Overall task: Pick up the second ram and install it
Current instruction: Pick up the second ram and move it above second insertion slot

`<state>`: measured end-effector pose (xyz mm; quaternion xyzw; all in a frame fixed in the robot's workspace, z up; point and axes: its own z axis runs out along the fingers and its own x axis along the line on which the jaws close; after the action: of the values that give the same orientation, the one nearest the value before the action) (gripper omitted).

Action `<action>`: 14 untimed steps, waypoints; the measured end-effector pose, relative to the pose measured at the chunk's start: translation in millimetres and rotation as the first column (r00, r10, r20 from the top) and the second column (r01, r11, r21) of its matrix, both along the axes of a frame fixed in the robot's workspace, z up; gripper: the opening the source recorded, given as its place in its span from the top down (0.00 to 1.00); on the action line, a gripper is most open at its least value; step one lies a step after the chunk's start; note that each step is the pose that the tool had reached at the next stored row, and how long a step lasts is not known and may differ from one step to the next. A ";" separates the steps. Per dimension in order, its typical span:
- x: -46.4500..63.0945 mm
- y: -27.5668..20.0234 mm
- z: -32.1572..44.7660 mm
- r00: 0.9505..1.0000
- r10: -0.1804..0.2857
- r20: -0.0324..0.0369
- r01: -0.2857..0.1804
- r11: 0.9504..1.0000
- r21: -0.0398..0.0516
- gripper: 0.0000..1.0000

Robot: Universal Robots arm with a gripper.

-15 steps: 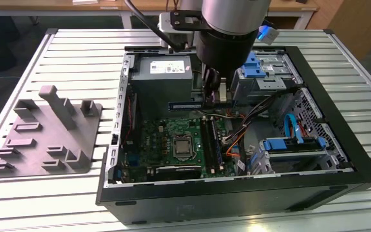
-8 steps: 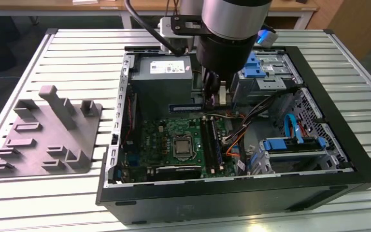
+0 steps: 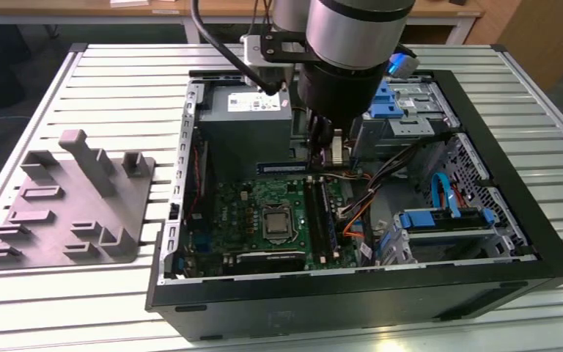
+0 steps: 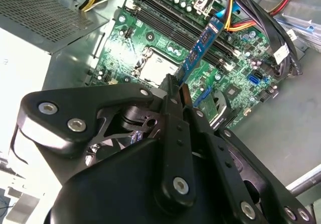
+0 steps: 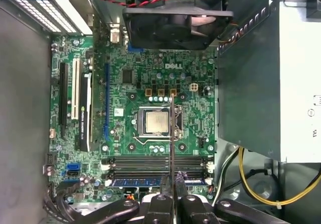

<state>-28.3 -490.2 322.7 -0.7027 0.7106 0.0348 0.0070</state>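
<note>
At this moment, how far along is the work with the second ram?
Done: the second ram is picked up. In hand: the gripper is shut on it above the motherboard. Left: it is not seated yet; empty dark slots lie beside a seated blue module.

Slatted metal table (image 3: 115, 95), wooden desk (image 3: 56, 9) behind
</note>
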 end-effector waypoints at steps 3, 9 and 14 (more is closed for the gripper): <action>0.0 -0.1 -4.7 1.000 0.000 0.000 0.000 1.000 0.000 0.86; 0.1 -1.1 -13.2 1.000 0.000 0.000 0.000 1.000 0.000 0.86; 1.1 -1.1 -14.5 1.000 0.000 0.000 0.000 1.000 0.000 0.86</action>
<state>-27.2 -491.3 308.2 -0.7027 0.7106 0.0348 0.0070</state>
